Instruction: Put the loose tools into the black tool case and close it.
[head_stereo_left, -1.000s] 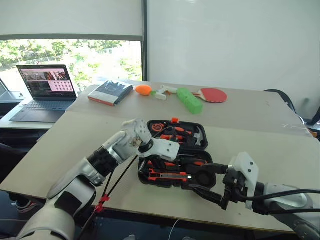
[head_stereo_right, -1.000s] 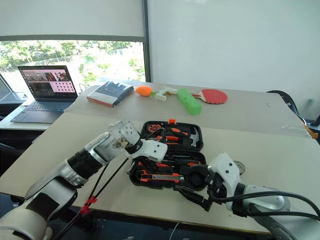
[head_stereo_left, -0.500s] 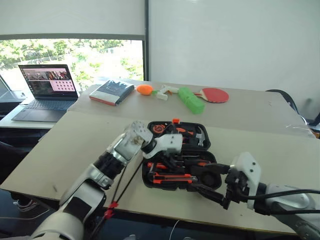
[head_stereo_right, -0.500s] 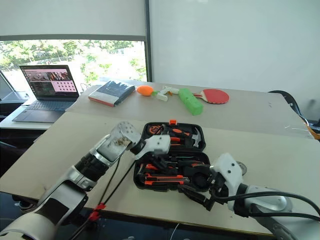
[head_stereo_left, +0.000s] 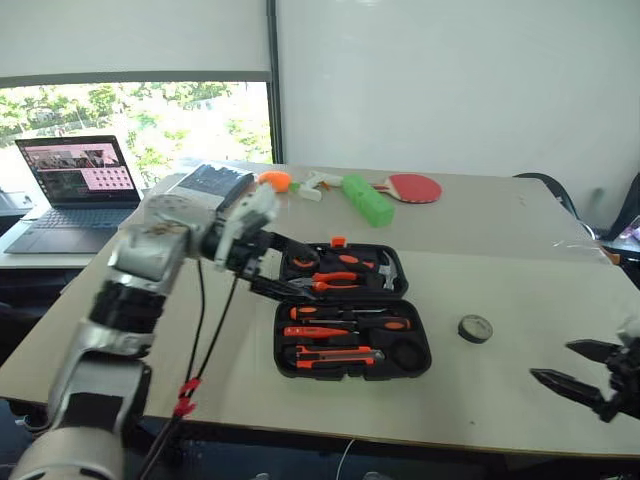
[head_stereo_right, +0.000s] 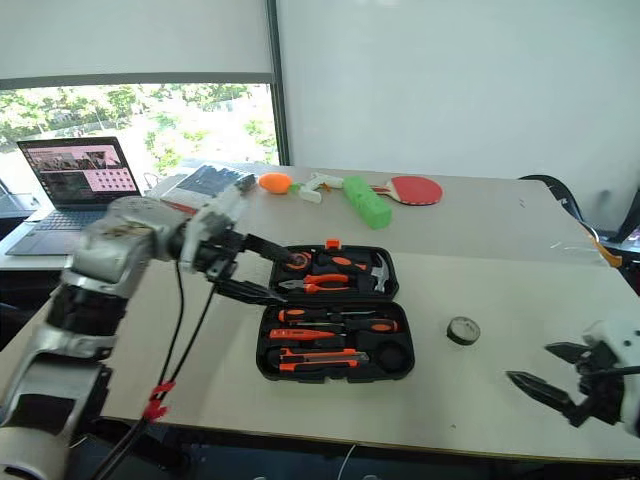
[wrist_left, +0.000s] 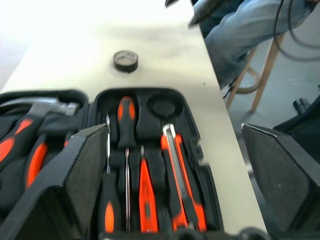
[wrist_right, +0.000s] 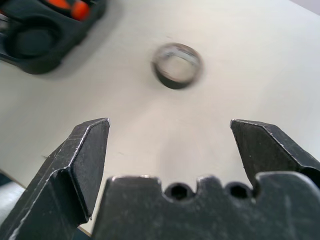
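Left gripper (head_stereo_left: 285, 268) spread wide, empty, above case's left edge. Black tool case (head_stereo_left: 350, 320) lies open mid-table, screwdrivers (head_stereo_left: 345, 326) and utility knife (head_stereo_left: 335, 354) seated. Dark disc (head_stereo_left: 475, 328) loose just right. Right gripper (head_stereo_left: 585, 372) agape, empty, far right.

Beige table (head_stereo_left: 520, 240), white wall (head_stereo_left: 450, 80), window (head_stereo_left: 140, 120)

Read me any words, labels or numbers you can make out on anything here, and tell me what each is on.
No text can be read.
Laptop screen: a grid of images, any writing too small.
Book cover: print too small to read.
Tool case and its tools: no legible marking.
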